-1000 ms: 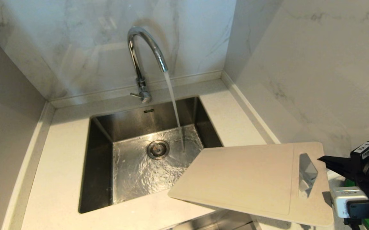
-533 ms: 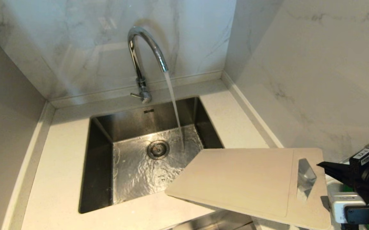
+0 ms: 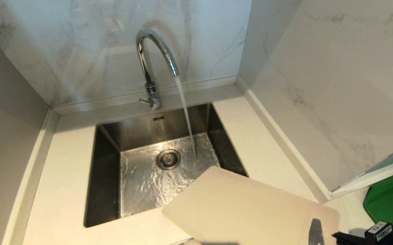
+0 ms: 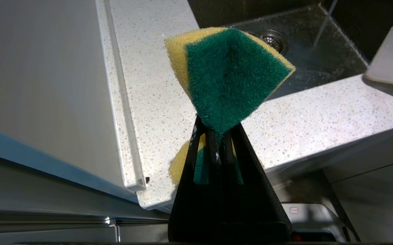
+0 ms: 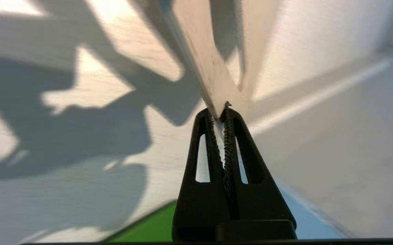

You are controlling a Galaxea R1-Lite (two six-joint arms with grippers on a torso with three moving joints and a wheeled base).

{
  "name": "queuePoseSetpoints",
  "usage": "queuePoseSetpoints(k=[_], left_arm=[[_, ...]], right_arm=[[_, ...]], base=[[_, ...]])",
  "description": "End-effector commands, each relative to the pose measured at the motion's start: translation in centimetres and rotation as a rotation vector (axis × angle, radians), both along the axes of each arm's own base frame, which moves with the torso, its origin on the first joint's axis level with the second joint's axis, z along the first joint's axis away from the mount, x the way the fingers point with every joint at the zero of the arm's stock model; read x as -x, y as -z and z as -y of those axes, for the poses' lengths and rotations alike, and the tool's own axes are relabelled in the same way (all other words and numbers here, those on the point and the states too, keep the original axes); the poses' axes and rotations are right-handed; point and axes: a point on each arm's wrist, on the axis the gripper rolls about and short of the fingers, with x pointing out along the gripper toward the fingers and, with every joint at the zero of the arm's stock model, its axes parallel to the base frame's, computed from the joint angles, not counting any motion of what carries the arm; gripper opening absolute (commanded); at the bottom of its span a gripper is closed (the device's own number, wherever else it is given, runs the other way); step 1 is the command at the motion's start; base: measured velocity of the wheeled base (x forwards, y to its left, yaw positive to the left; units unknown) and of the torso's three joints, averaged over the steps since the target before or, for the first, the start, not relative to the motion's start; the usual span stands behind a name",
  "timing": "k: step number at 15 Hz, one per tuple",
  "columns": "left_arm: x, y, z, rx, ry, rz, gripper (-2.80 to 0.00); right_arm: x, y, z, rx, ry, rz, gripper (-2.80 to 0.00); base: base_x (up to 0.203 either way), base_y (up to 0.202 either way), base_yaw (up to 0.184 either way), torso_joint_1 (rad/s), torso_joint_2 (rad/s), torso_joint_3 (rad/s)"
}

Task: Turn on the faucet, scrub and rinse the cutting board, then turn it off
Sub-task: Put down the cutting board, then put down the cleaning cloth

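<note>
Cutting board (image 3: pixel 237 207) hangs above the front right corner of the sink (image 3: pixel 108 177), its near end by the slot pinched edge-on in the right hand (image 5: pixel 221 110), whose fingers are clamped tight on the thin rim; only a bit of that hand shows low in the head view. The board's far corner just overlaps the basin, yet the stream (image 3: pixel 184 112) from the faucet (image 3: pixel 154 51) lands behind it, near the drain (image 3: pixel 168 159), so the board looks dry. To do this step well, I would carry the board further over the basin and tilt its far end down, so water runs off into the sink rather than back toward the hand or onto the bench (image 3: pixel 63 177). Such a narrow pinch on a wide, thin board leaves it free to swing, so slow moves suit it, and scrubbing pressure should fall near the held end or against the basin wall. The left hand (image 4: pixel 217 131) waits in front of the bench edge, closed on a yellow and green sponge (image 4: pixel 229 73), green side outward, ready to meet the board once it is wet. A green mat (image 3: pixel 392 200) lies at the right, well apart from the work.
</note>
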Motion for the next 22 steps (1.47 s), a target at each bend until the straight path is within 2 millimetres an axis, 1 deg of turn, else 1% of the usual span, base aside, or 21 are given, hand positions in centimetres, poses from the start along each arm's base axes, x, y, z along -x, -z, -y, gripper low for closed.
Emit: queuePoseSetpoints(k=[1, 3, 5, 8, 10, 12, 15, 18, 21, 22], left_arm=[[0.0, 0.0, 0.0, 0.0, 0.0, -0.002, -2.8], [0.0, 0.0, 0.0, 0.0, 0.0, -0.003, -2.8], [0.0, 0.0, 0.0, 0.0, 0.0, -0.002, -2.8], [0.0, 0.0, 0.0, 0.0, 0.0, -0.002, -2.8], [0.0, 0.0, 0.0, 0.0, 0.0, -0.002, -2.8], [0.0, 0.0, 0.0, 0.0, 0.0, -0.002, -2.8], [0.0, 0.0, 0.0, 0.0, 0.0, -0.002, -2.8], [0.0, 0.0, 0.0, 0.0, 0.0, -0.002, -2.8], [0.0, 0.0, 0.0, 0.0, 0.0, -0.002, -2.8], [0.0, 0.0, 0.0, 0.0, 0.0, -0.002, -2.8]], right_arm=[[1.4, 1.5, -0.5, -0.011, -0.009, -0.049, -2.8], [2.3, 2.6, -0.7, -0.02, -0.003, -0.093, -2.8], [2.7, 3.0, -0.8, -0.01, 0.015, -0.113, -2.8], [2.4, 2.7, -0.7, -0.022, 0.028, -0.107, -2.8], [2.1, 2.3, -0.6, -0.071, 0.074, -0.107, -2.8], [1.7, 1.3, -0.5, -0.164, 0.153, -0.085, -2.8], [1.9, 0.7, -0.6, -0.416, 0.316, -0.115, -2.8], [2.1, 0.4, -0.8, -0.655, 0.347, -0.166, -2.8], [2.1, 0.1, -0.8, -0.804, 0.442, -0.208, -2.8], [1.9, -0.3, -0.7, -0.849, 0.473, -0.212, -2.8]], base=[[0.0, 0.0, 0.0, 0.0, 0.0, 0.0], [0.0, 0.0, 0.0, 0.0, 0.0, 0.0], [0.0, 0.0, 0.0, 0.0, 0.0, 0.0], [0.0, 0.0, 0.0, 0.0, 0.0, 0.0], [0.0, 0.0, 0.0, 0.0, 0.0, 0.0], [0.0, 0.0, 0.0, 0.0, 0.0, 0.0], [0.0, 0.0, 0.0, 0.0, 0.0, 0.0], [0.0, 0.0, 0.0, 0.0, 0.0, 0.0], [0.0, 0.0, 0.0, 0.0, 0.0, 0.0], [0.0, 0.0, 0.0, 0.0, 0.0, 0.0]])
